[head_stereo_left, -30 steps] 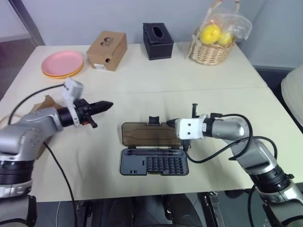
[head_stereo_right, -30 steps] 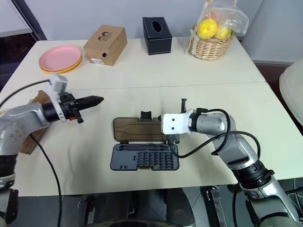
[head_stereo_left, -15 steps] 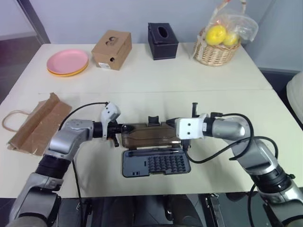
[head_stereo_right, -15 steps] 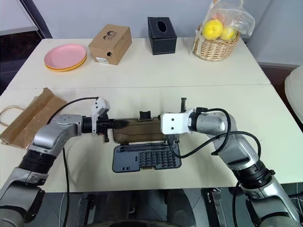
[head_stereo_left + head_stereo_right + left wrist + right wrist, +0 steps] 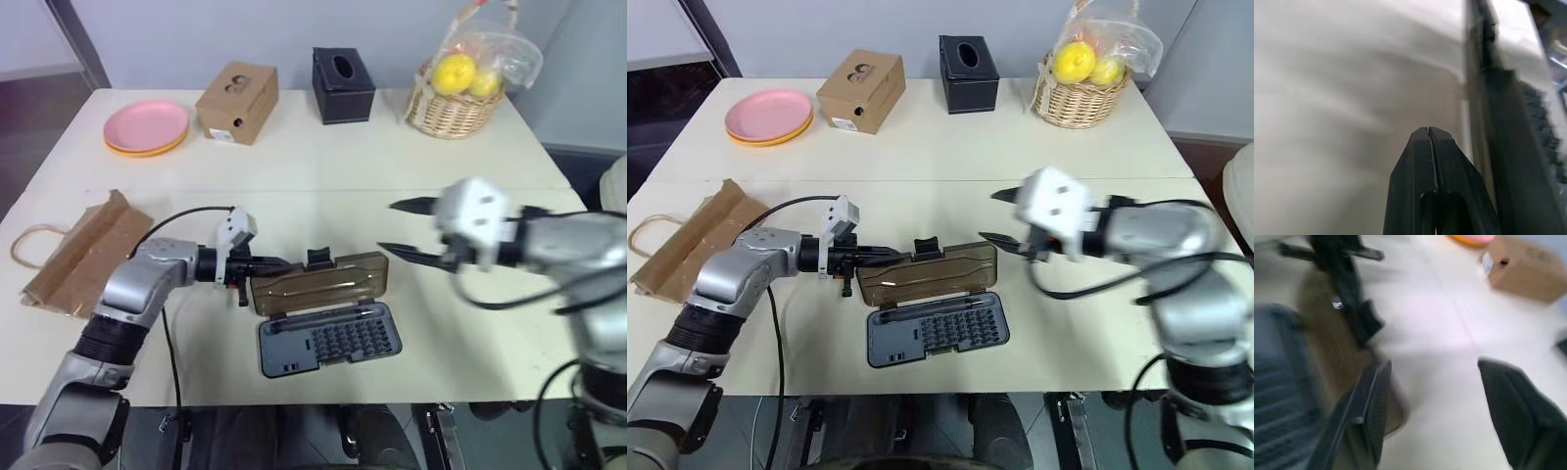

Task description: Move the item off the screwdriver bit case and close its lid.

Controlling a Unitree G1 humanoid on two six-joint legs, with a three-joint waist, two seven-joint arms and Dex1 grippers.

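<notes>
Lid-closing step: pinched-shut, empty left gripper [image 5: 277, 262] at translucent smoky-brown plastic lid [image 5: 318, 281] should lift its edge toward dark grey plastic bit case [image 5: 330, 339]; right gripper [image 5: 402, 227] open, empty.

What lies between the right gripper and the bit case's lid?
Nothing: in the left eye view, only bare tabletop separates the open right gripper from the lid.

- You're looking at a staged test room, like a lab or office.
- A plain pale table [image 5: 323, 166] holds unrelated props: pink plates [image 5: 147, 126] at ten o'clock, a fruit basket [image 5: 453, 98] at one o'clock.
- Bare grey wall [image 5: 196, 34] behind.
</notes>
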